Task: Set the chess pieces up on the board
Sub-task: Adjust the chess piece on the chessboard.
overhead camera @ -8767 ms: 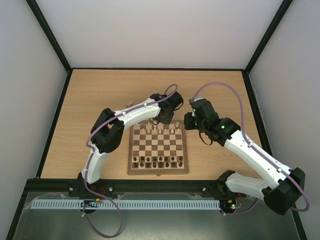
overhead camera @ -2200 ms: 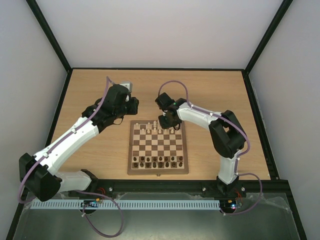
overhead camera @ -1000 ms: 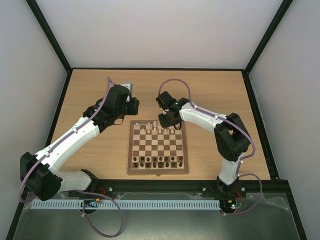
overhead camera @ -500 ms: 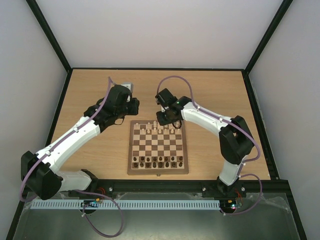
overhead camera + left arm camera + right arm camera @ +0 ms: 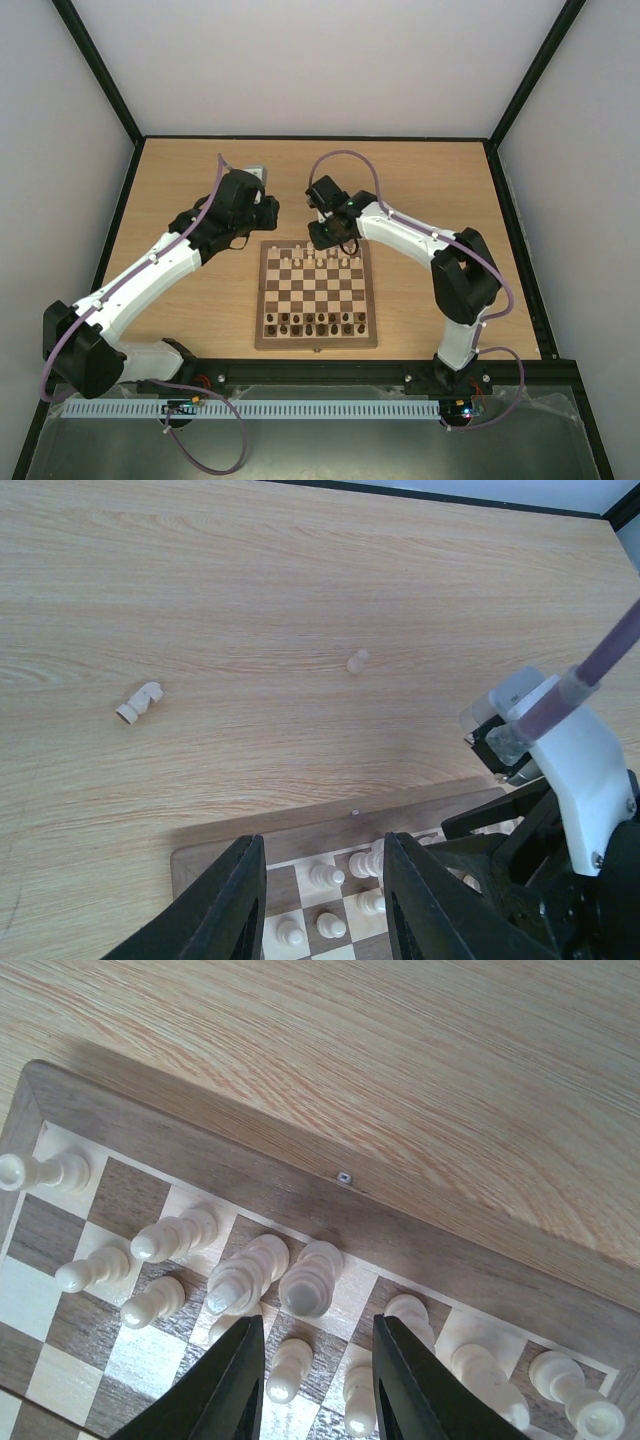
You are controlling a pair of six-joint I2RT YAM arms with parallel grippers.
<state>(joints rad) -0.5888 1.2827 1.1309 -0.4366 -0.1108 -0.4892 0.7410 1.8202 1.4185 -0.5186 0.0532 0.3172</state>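
Grained wood tabletop (image 5: 430, 180), checkered wooden board (image 5: 317, 290), turned cream pieces (image 5: 310, 1282). Left gripper (image 5: 322, 848), right gripper (image 5: 318, 1325) part-open, empty; right one shifted left.

We find the board (image 5: 317, 343) in the middle of the table (image 5: 450, 190), just ahead of the arm bases. The far set (image 5: 320, 260) stands in the board's two far rows and the near set (image 5: 315, 322) in its two near rows, well apart. Beyond the far edge, on the table, a knight (image 5: 138, 701) lies on its side, with a pawn (image 5: 357, 661) to its right in the left wrist view. The left gripper (image 5: 322, 845) hangs over the far edge near its left corner, the right gripper (image 5: 318, 1325) over the middle of the far rows.
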